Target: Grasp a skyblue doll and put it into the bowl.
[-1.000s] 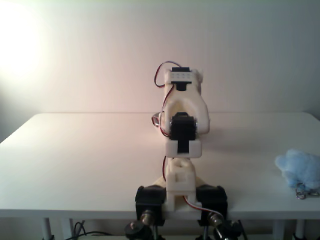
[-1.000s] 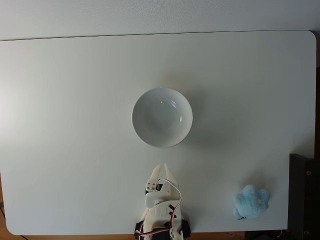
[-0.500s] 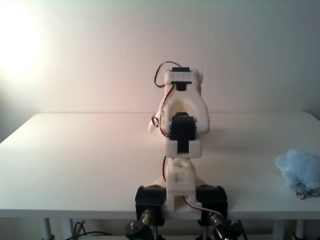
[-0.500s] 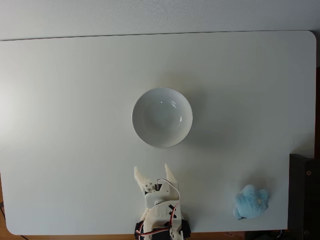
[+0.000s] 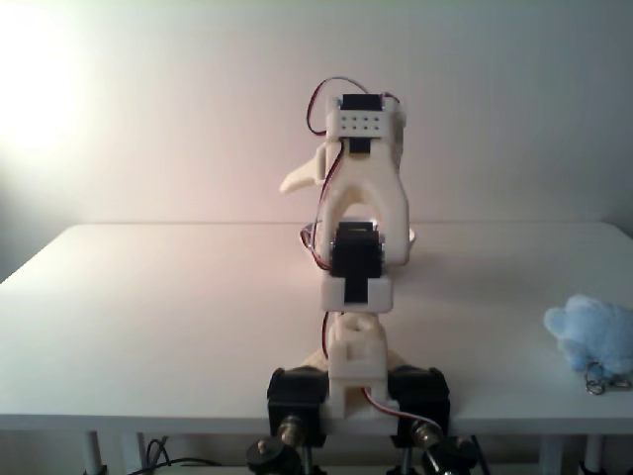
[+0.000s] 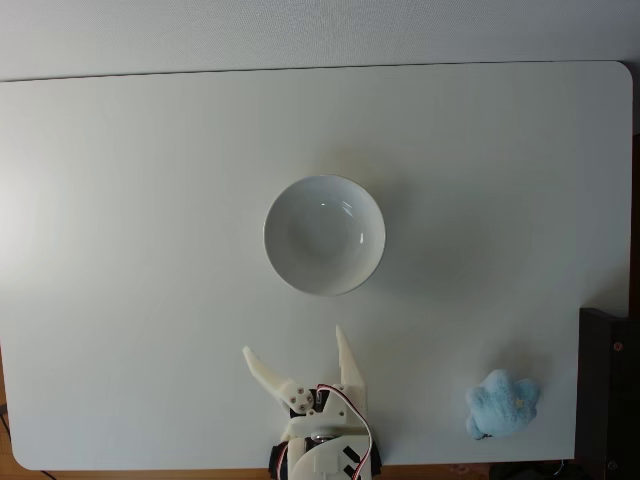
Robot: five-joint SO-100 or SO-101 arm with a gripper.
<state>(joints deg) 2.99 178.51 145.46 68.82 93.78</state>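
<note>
The skyblue doll lies near the table's lower right corner in the top-down fixed view; in the front fixed view the doll sits at the far right with a metal clasp in front of it. The white bowl, with nothing in it, stands mid-table. My gripper is open wide at the bottom edge, below the bowl and well left of the doll, holding nothing. In the front view the arm is raised and one white finger sticks out to the left.
The white table is bare around the bowl. A dark object stands past the table's right edge, beside the doll. The arm's base is clamped at the near table edge.
The gripper went from shut to wide open over the last second. The arm has lifted, with its upper part higher in the front view. Bowl and doll have not moved.
</note>
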